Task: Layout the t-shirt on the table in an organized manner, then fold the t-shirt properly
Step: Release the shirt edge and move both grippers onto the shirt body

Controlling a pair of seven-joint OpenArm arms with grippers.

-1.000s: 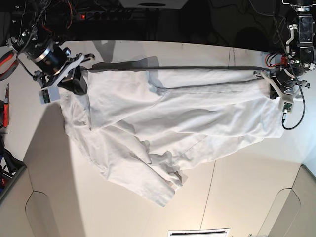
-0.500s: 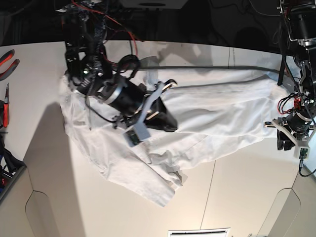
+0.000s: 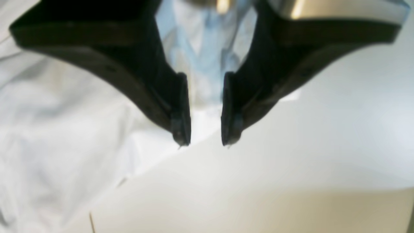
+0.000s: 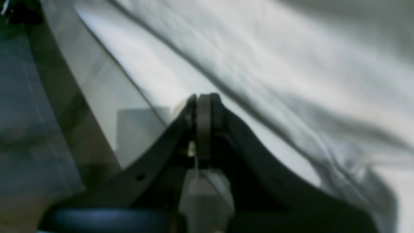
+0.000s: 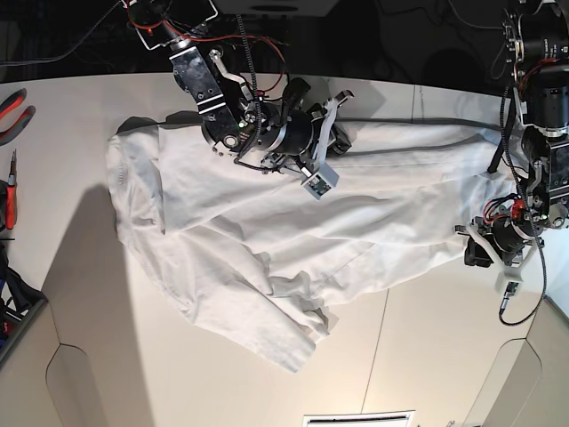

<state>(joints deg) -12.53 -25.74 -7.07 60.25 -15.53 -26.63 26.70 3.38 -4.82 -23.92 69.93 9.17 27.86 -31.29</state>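
The white t-shirt (image 5: 267, 222) lies spread and wrinkled across the table (image 5: 444, 356), with a bunched corner toward the front. My right gripper (image 5: 345, 132) is over the shirt's upper middle, at its grey hem. In the right wrist view its jaws (image 4: 203, 97) are shut with nothing pinched between them, and the t-shirt (image 4: 291, 64) fills the background. My left gripper (image 5: 474, 252) hovers at the shirt's right edge. In the left wrist view it (image 3: 205, 142) is open and holds nothing, above the border of t-shirt (image 3: 48, 129) and bare table (image 3: 258, 194).
Red-handled pliers (image 5: 13, 107) and a screwdriver (image 5: 9, 191) lie at the left edge. Cables and dark equipment run along the back. A thin seam (image 5: 380, 347) crosses the tabletop, and rounded cut-outs (image 5: 80, 382) mark its front corners.
My left gripper let go of the shirt's right end, opened, and dropped toward the front right. The right arm swung from the far left to the shirt's upper middle.
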